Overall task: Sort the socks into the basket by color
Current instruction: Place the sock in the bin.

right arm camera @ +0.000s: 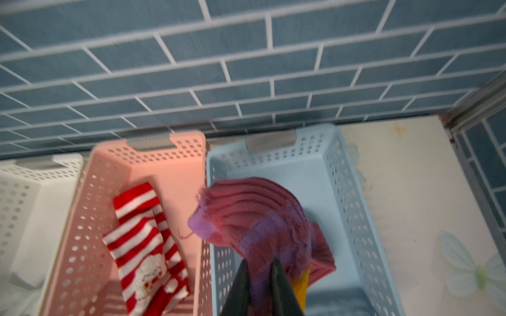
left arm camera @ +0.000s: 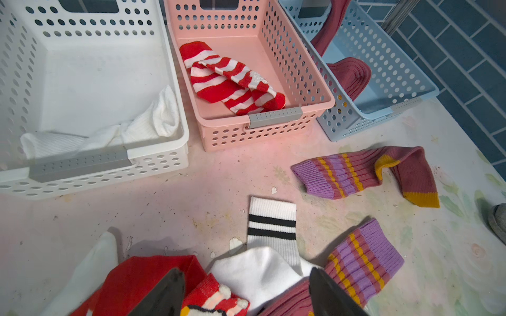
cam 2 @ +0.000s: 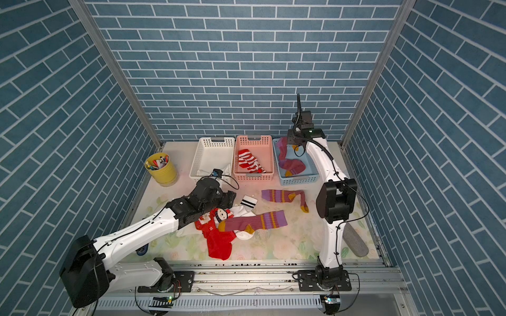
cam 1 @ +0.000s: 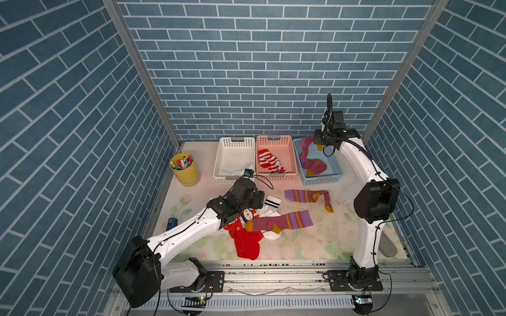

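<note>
— Progress on the sorting: how far along?
— Partly done, I judge. A red-white striped sock (cam 1: 269, 161) lies in the pink basket (cam 1: 276, 140), and a plain white sock (left arm camera: 109, 136) is slumped at the near end of the white basket (cam 1: 236, 142). My right hand (right arm camera: 260, 264) is over the blue basket (cam 1: 337, 171), narrow, pinching a mauve sock (right arm camera: 254, 213). More mauve fabric lies on the basket floor below it. Whether that is the same sock I cannot tell.
— And what is left?
— On the worktop (cam 1: 315, 240) there is a second mauve sock (cam 1: 306, 197) lying alone and a third mauve sock (cam 1: 282, 221) draped across the pile. Also there are a white sock with black bands (cam 1: 272, 203) and the red snowman sock (cam 1: 245, 242). My left hand (left arm camera: 245, 270) hovers over that pile, spread wide, holding nothing.
— Anything in the way?
— Mostly the overlap. The third mauve sock lies over the red and white ones, so lifting one may drag its neighbours. A yellow cup of pens (cam 1: 184, 169) stands beside the white basket and a grey pad (cam 1: 387, 247) lies near my right arm's base. Both are well apart from the pile.
</note>
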Controlling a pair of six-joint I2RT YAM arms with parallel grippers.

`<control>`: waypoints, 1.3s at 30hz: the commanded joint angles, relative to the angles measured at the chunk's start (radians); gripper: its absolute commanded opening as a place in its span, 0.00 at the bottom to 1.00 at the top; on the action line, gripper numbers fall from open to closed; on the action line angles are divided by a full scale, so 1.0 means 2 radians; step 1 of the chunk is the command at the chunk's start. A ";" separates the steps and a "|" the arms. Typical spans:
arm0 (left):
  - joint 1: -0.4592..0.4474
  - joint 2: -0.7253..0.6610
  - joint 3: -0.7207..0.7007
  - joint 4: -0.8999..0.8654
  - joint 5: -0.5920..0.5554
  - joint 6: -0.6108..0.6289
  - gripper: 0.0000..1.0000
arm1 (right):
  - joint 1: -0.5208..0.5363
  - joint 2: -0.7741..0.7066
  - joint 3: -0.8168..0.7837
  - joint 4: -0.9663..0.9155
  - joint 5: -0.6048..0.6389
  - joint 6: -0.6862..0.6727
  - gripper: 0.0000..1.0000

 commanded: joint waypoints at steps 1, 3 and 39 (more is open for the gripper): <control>0.001 -0.007 -0.005 -0.008 -0.002 0.001 0.78 | -0.002 -0.048 -0.054 0.033 0.003 0.022 0.22; 0.001 -0.006 -0.004 -0.007 -0.001 0.001 0.79 | -0.002 -0.060 -0.076 0.038 0.006 0.024 0.27; -0.076 0.040 -0.006 -0.046 -0.010 -0.056 0.79 | 0.004 -0.309 -0.451 0.144 -0.040 0.092 0.34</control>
